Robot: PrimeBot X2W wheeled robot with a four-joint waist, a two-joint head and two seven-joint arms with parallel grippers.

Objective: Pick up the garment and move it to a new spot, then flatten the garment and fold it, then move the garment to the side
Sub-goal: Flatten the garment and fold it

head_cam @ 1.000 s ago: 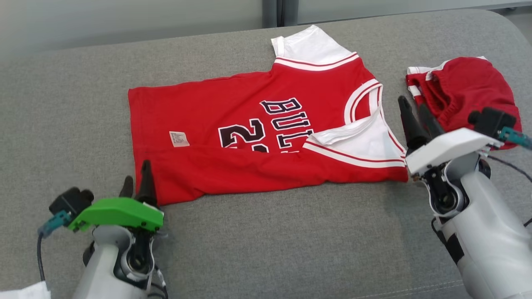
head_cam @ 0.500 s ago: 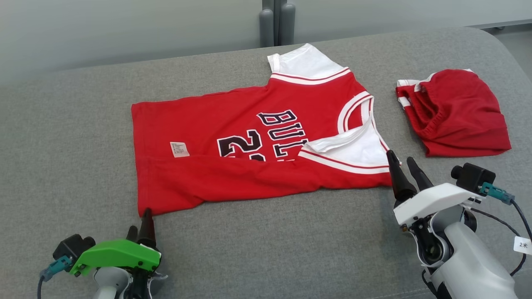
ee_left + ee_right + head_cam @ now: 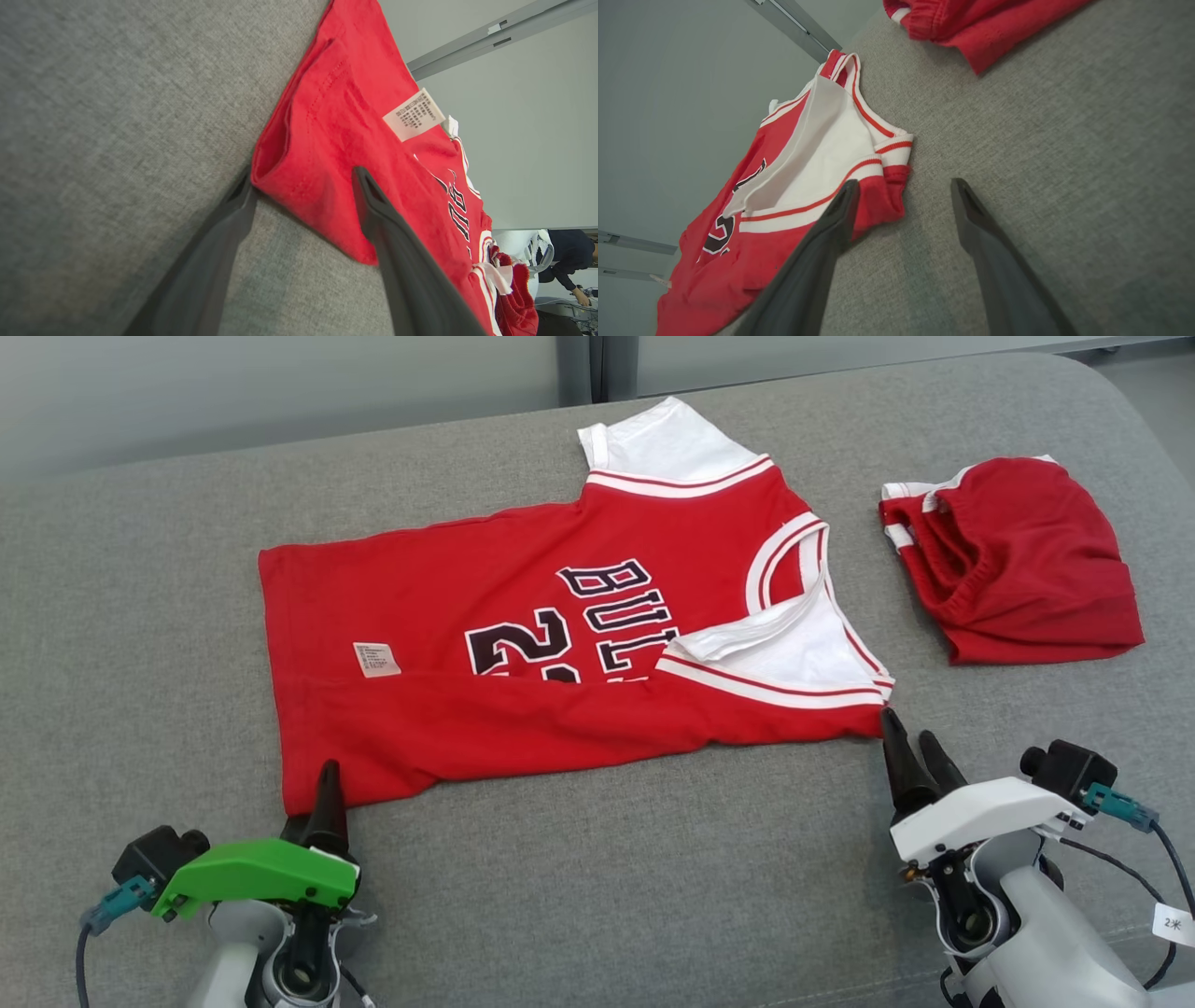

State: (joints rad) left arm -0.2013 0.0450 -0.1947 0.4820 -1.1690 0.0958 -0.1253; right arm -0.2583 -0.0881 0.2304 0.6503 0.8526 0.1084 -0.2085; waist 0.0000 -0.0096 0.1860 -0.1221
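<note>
The left gripper [image 3: 317, 789], under a green plastic shell, sits at the near left with its two long, dark, tapering fingers spread. In the left wrist view, the left gripper [image 3: 302, 176] straddles the near left hem corner of the jersey [image 3: 345, 121]. One finger lies over the red cloth and the other sits beside the rolled edge on the bare cushion [image 3: 107, 116]. The right gripper [image 3: 906, 726], white-shelled, stands at the near right, also parted. In the right wrist view, the right gripper [image 3: 904, 183] has one finger crossing the jersey's near right corner and the other over bare fabric. Whether it touches the cloth is unclear.

The cushion [image 3: 607, 877] is coarse grey woven upholstery with a rounded far right corner. A wide bare strip lies between the two grippers, on the near side of the garment.

The jersey [image 3: 523, 607] lies flat across the middle. It is soft red knit with white sleeves, striped trim and black-and-white lettering. Its near long edge is folded over, hiding the lower part of the print. A small white care label [image 3: 376, 659] shows near the left hem. To its right, apart, lie bunched red shorts [image 3: 1018, 560] with an elastic waist.

Open grey surface runs to the left and behind, up to a smooth pale wall [image 3: 280, 383].
</note>
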